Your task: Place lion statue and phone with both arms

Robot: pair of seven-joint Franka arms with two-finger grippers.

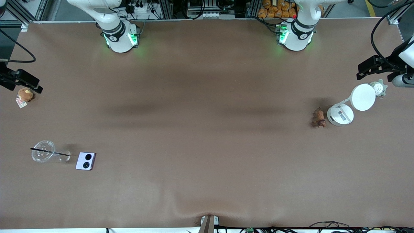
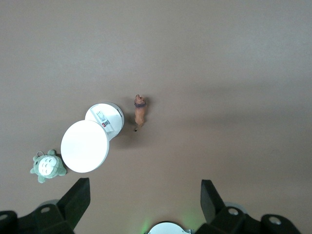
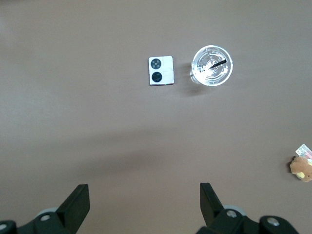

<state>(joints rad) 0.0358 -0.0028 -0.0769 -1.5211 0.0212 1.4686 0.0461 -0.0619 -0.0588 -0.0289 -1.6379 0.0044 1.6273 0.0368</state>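
The lion statue (image 1: 319,118) is a tiny reddish-brown figurine on the table toward the left arm's end, beside the white lamp's base; it also shows in the left wrist view (image 2: 140,110). The phone (image 1: 85,160) is pale lavender with two black circles. It lies toward the right arm's end beside a clear cup, and shows in the right wrist view (image 3: 161,71). My left gripper (image 1: 372,66) (image 2: 145,187) is open and empty, high over the table's end near the lamp. My right gripper (image 1: 24,81) (image 3: 145,192) is open and empty, high over the brown plush toy.
A white round-headed desk lamp (image 1: 351,105) and a grey-white plush toy (image 1: 379,88) stand beside the lion statue. A clear cup with a black straw (image 1: 43,151) stands by the phone. A brown plush toy with a tag (image 1: 25,94) sits near the table's edge.
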